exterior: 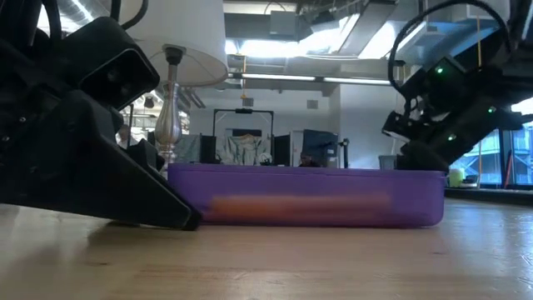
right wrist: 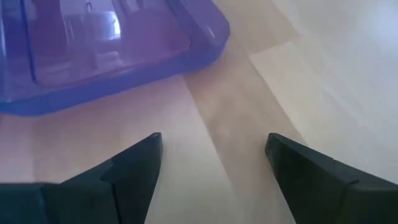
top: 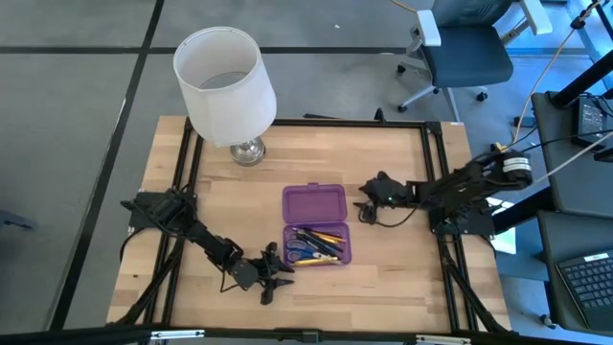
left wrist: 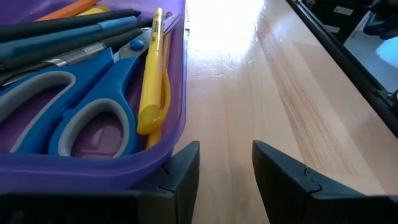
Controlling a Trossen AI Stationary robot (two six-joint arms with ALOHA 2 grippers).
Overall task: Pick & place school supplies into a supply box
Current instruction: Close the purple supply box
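The purple supply box (top: 316, 230) lies open in the middle of the table, its lid (top: 313, 202) flat on the far side. In its tray are blue-handled scissors (left wrist: 81, 106), a yellow pencil (left wrist: 152, 74), dark pens (left wrist: 68, 31) and an orange pencil (left wrist: 68, 9). My left gripper (top: 280, 280) is low at the tray's near left corner, open, with bare table between its fingers (left wrist: 226, 168). My right gripper (top: 364, 204) stands open just right of the lid, also with bare wood between its fingers (right wrist: 214, 162). My left gripper has one finger (left wrist: 183, 165) right beside the tray's outer wall (left wrist: 168, 146) at its near corner. I cannot tell whether it touches. Nothing lies between the two fingers.
A white-shaded lamp (top: 225, 81) on a metal foot (top: 247, 150) stands at the table's far left. Bare wood lies to the right of the box (top: 402, 259) and along the near edge. Black frame rails run down both sides of the table.
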